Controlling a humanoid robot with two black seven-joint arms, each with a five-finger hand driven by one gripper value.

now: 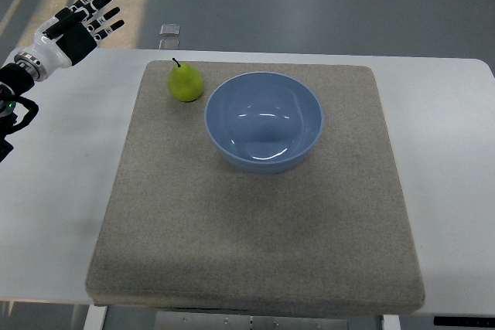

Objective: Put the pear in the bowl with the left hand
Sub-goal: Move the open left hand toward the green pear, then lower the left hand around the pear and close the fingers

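Left robot hand (83, 25) is seen raised at the far-left corner of the counter (62, 191), its dark fingers (104, 11) spread and relaxed, with nothing held. It is kept well apart from the pear (186, 83); no contact has been made. No right hand is shown in the view.

The pear is found upright on the grey mat (247, 229), near the mat's far-left corner, with its short stem pointing up and away. It is set just beside the blue bowl (263, 121), on the bowl's left; whether skin and rim touch cannot be told. The bowl is placed at the middle of the mat's far half and is seen to hold nothing.

The task is judged not yet begun: the fruit remains to be reached, grasped and carried a short way toward the right into the bowl.

As for handling, the pear is judged light and firm, with a smooth, somewhat slippery skin and a rounded base that may roll if nudged. A grip around the wide lower belly is advised, fingers wrapped from opposite sides, rather than at the narrow neck or the stem, where slipping is likelier. Moderate pressure is thought enough, since the flesh may bruise. The mat is expected to keep the fruit from sliding while it is approached.
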